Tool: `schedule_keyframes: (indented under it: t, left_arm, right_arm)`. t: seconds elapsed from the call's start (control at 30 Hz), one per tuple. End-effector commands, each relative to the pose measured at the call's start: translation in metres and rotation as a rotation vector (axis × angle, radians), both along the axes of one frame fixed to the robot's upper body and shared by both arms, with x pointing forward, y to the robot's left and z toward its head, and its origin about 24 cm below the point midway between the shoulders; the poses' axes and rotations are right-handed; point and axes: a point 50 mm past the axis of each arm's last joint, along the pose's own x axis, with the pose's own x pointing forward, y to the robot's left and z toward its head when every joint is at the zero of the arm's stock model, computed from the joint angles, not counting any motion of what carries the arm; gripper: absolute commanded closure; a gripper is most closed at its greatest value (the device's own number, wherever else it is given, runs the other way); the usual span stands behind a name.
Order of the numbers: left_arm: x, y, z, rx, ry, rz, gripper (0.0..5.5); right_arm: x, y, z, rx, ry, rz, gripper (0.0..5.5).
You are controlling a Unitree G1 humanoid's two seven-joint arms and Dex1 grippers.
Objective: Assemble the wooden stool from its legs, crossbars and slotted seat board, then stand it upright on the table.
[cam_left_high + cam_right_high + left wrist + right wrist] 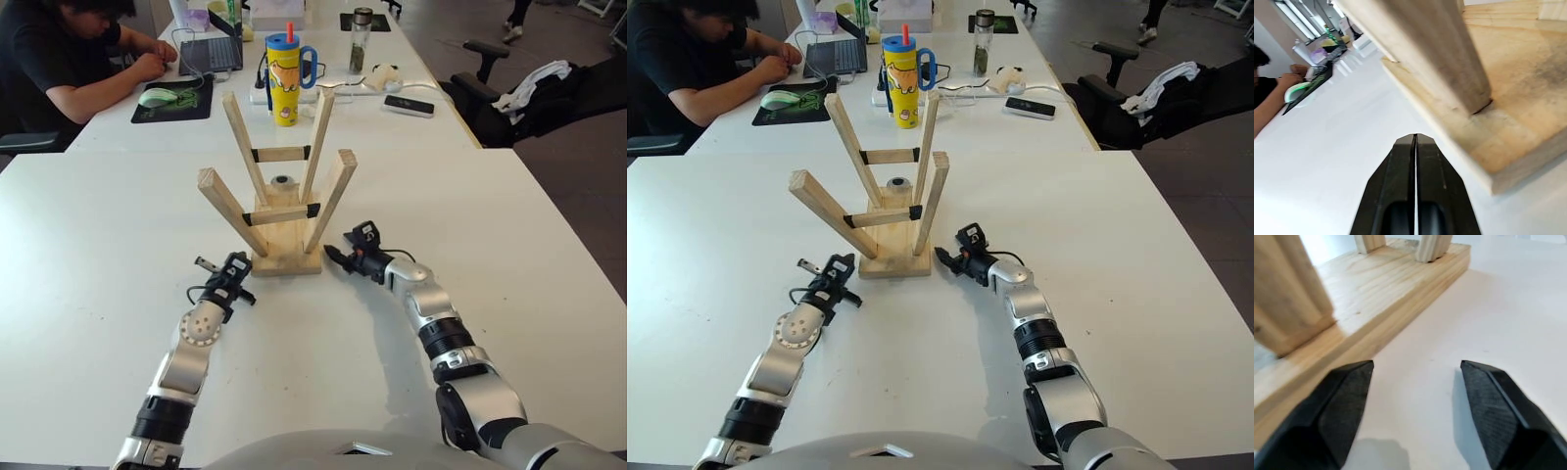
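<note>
Wooden stool point(284, 211) rests inverted on its seat board point(286, 262) (legs point(242, 132) up, presumably for assembly); flanking it, left gripper point(238, 264) pinched closed, right gripper point(1417, 365) spread wide, probably readying the flip.

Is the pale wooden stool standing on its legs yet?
No, the pale wooden stool rests on its seat board on the white table, legs pointing up.

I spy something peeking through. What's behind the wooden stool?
Behind the stool, between its legs, a small round grey thing sits on the table. Legs and crossbars cover some table there.
</note>
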Motion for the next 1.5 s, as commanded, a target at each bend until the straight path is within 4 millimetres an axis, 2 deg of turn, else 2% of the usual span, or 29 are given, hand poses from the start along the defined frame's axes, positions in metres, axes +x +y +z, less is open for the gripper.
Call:
schedule_keyframes:
  t: [0.03, 0.1, 0.2, 0.3, 0.4, 0.5, 0.57, 0.63, 0.8, 0.87, 0.93, 1.03, 1.13, 1.2, 1.23, 1.3, 1.37, 1.4, 1.5]
  left_arm:
    - [-0.027, 0.016, 0.010, -0.024, -0.070, 0.014, 5.50]
    - [-0.037, 0.010, 0.021, -0.066, -0.126, -0.079, 5.50]
    - [-0.039, -0.018, 0.031, -0.150, -0.165, -0.297, 5.50]
    - [-0.029, -0.025, 0.035, -0.176, -0.192, -0.291, 5.50]
    - [-0.029, -0.024, 0.026, -0.136, -0.164, -0.284, 5.50]
    - [-0.028, -0.023, 0.021, -0.119, -0.157, -0.267, 5.50]
    - [-0.030, -0.034, 0.035, -0.112, -0.248, -0.334, 5.50]
    - [-0.030, -0.048, 0.059, -0.106, -0.379, -0.396, 5.50]
    - [-0.005, -0.072, 0.123, -0.024, -0.619, -0.389, 5.50]
    - [0.008, -0.075, 0.139, 0.075, -0.646, -0.330, 5.50]
    - [0.020, -0.077, 0.145, 0.163, -0.633, -0.292, 5.50]
    - [0.038, -0.085, 0.143, 0.319, -0.567, -0.293, 5.50]
    - [0.047, -0.095, 0.124, 0.450, -0.447, -0.332, 5.50]
    - [0.051, -0.101, 0.088, 0.584, -0.229, -0.407, 5.50]
    - [0.047, -0.101, 0.063, 0.662, -0.081, -0.469, 5.50]
    - [0.037, -0.098, 0.041, 0.700, 0.048, -0.506, 5.50]
    - [0.037, -0.098, 0.044, 0.677, 0.056, -0.492, 5.50]
    - [0.042, -0.098, 0.053, 0.670, 0.009, -0.463, 5.50]
    - [0.055, -0.100, 0.107, 0.516, -0.312, -0.314, 5.50]
  right_arm:
    - [-0.005, -0.020, 0.001, -0.031, -0.029, -0.045, 2.92]
    - [-0.008, -0.018, -0.001, -0.029, -0.025, -0.032, 3.19]
    - [-0.009, -0.018, -0.001, -0.011, -0.024, -0.051, 3.61]
    - [-0.010, -0.019, 0.004, -0.030, -0.076, -0.051, 4.16]
    - [-0.029, -0.025, 0.016, -0.107, -0.194, -0.014, 4.55]
    - [-0.063, -0.022, 0.025, -0.133, -0.219, 0.139, 5.04]
    - [-0.073, -0.017, 0.019, -0.204, -0.194, 0.225, 5.36]
    - [-0.069, -0.014, 0.007, -0.229, -0.143, 0.221, 5.48]
    - [-0.043, 0.005, -0.014, -0.226, -0.061, 0.145, 5.48]
    - [-0.036, 0.014, -0.018, -0.227, -0.055, 0.151, 5.48]
    - [-0.034, 0.021, -0.022, -0.230, -0.046, 0.164, 5.48]
    - [-0.032, 0.026, -0.025, -0.224, -0.040, 0.172, 5.48]
    - [-0.032, 0.031, -0.025, -0.215, -0.041, 0.185, 5.48]
    - [-0.032, 0.035, -0.025, -0.209, -0.042, 0.200, 5.48]
    - [-0.032, 0.039, -0.025, -0.205, -0.041, 0.213, 5.48]
    - [-0.032, 0.043, -0.024, -0.200, -0.040, 0.237, 5.48]
    - [-0.033, 0.045, -0.024, -0.200, -0.038, 0.246, 5.48]
    - [-0.033, 0.045, -0.024, -0.199, -0.037, 0.243, 5.48]
    - [-0.033, 0.043, -0.025, -0.198, -0.034, 0.232, 5.48]
